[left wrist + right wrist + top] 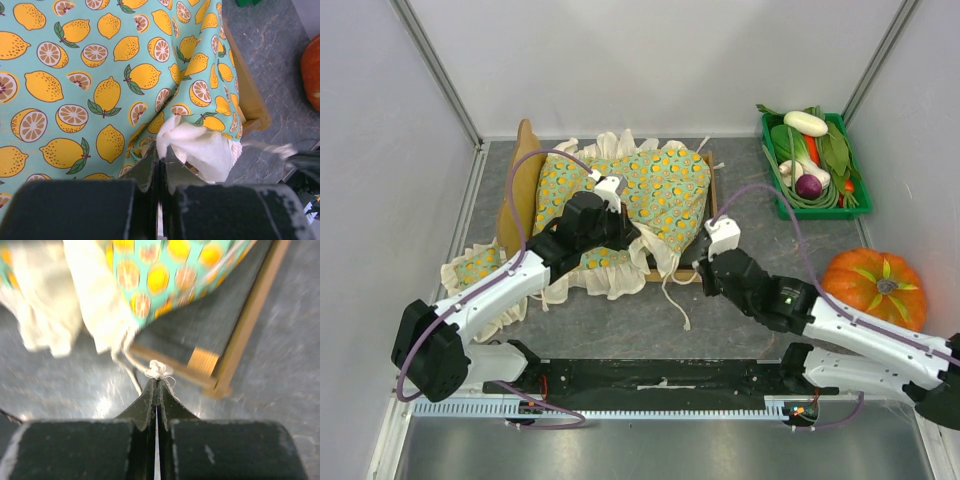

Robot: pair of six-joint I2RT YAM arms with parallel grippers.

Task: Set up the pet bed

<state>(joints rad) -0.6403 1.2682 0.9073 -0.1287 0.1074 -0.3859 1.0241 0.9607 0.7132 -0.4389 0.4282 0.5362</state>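
Observation:
The pet bed (711, 205) lies at mid-table, its arched wooden headboard (525, 170) at the left end. A green lemon-print cushion (640, 190) with a cream frill is draped over it. My left gripper (623, 236) is at the cushion's near edge, shut on a fold of the white frill (200, 145) right at its tips (161, 152). My right gripper (157, 383) hovers off the bed's near right corner (217, 385), shut on the knot of the cushion's white tie string (159, 369). The grey fabric base (200, 325) shows under the lifted cushion corner. A small matching pillow (480, 266) lies left of the bed.
A green crate (767, 150) of vegetables stands at the back right. An orange pumpkin (875, 285) sits on the right, close to the right arm. White walls close off the left, back and right sides.

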